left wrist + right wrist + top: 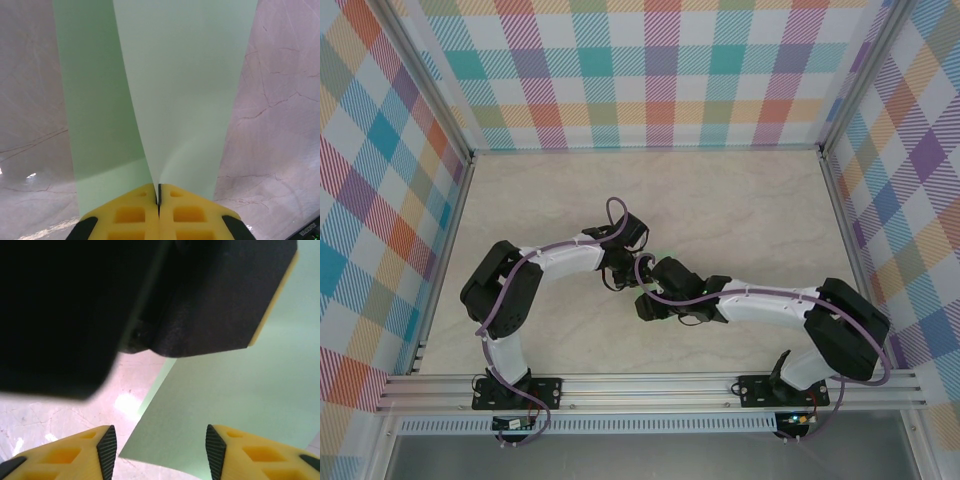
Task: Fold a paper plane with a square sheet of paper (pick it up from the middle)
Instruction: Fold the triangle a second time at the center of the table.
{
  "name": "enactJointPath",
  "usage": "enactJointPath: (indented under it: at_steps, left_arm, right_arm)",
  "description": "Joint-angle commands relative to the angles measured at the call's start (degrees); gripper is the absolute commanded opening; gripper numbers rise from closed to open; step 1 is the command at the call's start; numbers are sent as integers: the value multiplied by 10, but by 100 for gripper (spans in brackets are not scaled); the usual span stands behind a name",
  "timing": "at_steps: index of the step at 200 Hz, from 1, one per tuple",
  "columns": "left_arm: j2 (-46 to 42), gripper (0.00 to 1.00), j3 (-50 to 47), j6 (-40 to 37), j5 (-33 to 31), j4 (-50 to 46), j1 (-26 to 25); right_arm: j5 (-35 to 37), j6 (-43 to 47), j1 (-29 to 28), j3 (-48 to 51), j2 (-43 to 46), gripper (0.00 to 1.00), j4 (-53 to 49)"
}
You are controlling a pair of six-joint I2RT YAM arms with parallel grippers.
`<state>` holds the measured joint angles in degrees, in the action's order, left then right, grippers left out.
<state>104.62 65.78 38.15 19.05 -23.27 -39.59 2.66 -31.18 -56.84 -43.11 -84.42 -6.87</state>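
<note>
The light green sheet of paper point(185, 90) is pinched at its near edge by my left gripper point(159, 192), whose yellow fingers are shut on it. Two flaps spread away from the pinch over the marble table, a shaded one on the left and a brighter one on the right. In the right wrist view the paper point(225, 405) is held up off the table, folded and bowed, between and beyond my right gripper point(161, 450), which is open and not touching it. The dark body of the left gripper point(200, 300) hangs close above. From above, the left gripper point(618, 278) and right gripper point(645, 295) meet mid-table.
The pale marble table point(740, 210) is walled by plaid panels point(650, 70) with aluminium rails point(650, 385) along the near edge. The two arms crowd the middle, with purple cables point(615, 210) looping over them.
</note>
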Motion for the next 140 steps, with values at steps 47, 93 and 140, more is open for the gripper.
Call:
enactJointPath:
  at_steps: [47, 93, 140]
  left_arm:
    - [2, 4, 4, 9, 11, -3, 3]
    - [2, 5, 4, 9, 6, -6, 3]
    - [1, 5, 4, 11, 4, -7, 3]
  right_arm:
    - [27, -9, -5, 3, 5, 29, -3]
    - [24, -7, -5, 4, 11, 21, -7]
    - [26, -8, -5, 9, 32, 34, -11]
